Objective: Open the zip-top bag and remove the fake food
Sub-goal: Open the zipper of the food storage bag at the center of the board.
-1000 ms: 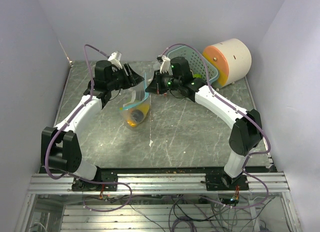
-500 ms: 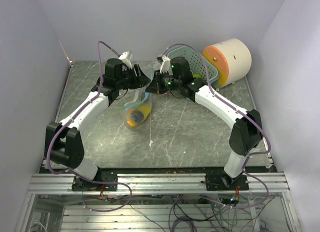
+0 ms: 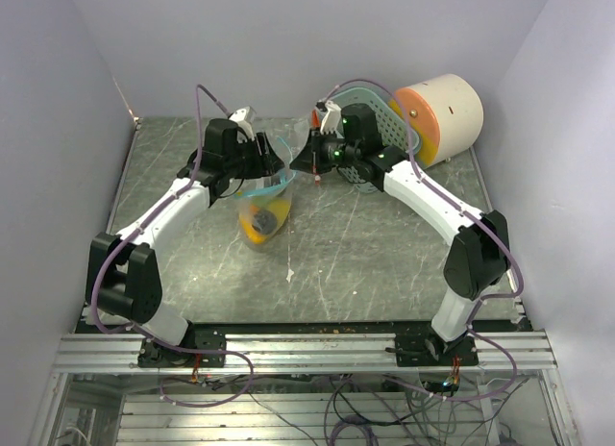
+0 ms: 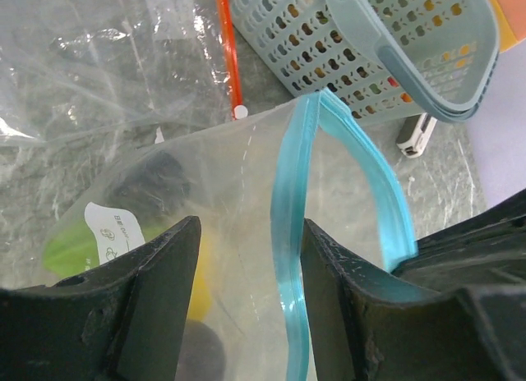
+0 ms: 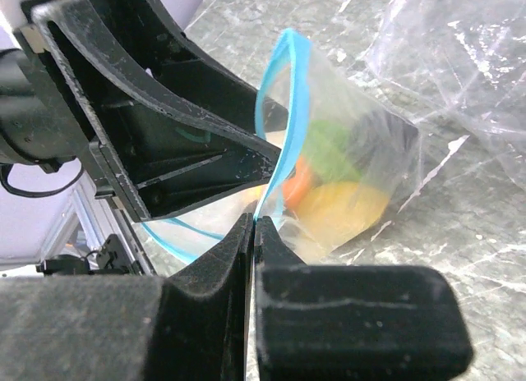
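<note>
Fingers of the right gripper [image 5: 252, 225] are pressed together, pinching the blue zip rim [image 5: 275, 110] of the bag [image 3: 261, 206], which stands mouth-up and gaping over the middle of the table [image 3: 384, 263]. Left gripper [image 4: 249, 233] has its fingers spread at the mouth, with one rim strip running between them unclamped. Fake food [image 5: 337, 184], in green, orange and yellow pieces, lies in the bag's bottom. At the far right stands a basket [image 4: 394, 44], with a cream cylinder [image 3: 444, 114] just beside it. A second clear bag [image 4: 90, 61] with an orange zip lies flat on the table near the basket.
</note>
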`<state>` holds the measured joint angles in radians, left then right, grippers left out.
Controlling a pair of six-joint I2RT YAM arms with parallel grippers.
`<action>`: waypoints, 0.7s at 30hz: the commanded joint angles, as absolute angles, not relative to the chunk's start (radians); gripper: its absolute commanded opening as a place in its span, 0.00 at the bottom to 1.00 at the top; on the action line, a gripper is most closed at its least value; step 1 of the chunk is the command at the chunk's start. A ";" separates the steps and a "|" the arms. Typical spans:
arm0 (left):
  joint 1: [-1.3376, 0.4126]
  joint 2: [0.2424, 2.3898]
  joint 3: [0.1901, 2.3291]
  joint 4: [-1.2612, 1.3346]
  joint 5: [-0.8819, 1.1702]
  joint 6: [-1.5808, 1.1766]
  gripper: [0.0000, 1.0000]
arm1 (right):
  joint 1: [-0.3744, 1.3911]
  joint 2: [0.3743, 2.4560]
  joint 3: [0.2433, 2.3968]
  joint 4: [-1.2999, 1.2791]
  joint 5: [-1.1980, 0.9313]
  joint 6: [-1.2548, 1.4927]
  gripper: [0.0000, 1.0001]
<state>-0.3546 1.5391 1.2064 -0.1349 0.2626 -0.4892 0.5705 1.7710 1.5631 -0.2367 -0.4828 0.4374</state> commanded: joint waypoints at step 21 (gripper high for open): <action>-0.316 1.471 1.164 -0.203 0.148 -0.455 0.07 | 0.528 1.696 1.558 -0.252 -0.476 0.390 0.00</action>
<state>-0.3283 1.5085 1.1484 -0.1715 0.1852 -0.4706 0.5346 1.7344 1.5562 -0.2554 -0.4835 0.4118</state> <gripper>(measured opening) 0.094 0.008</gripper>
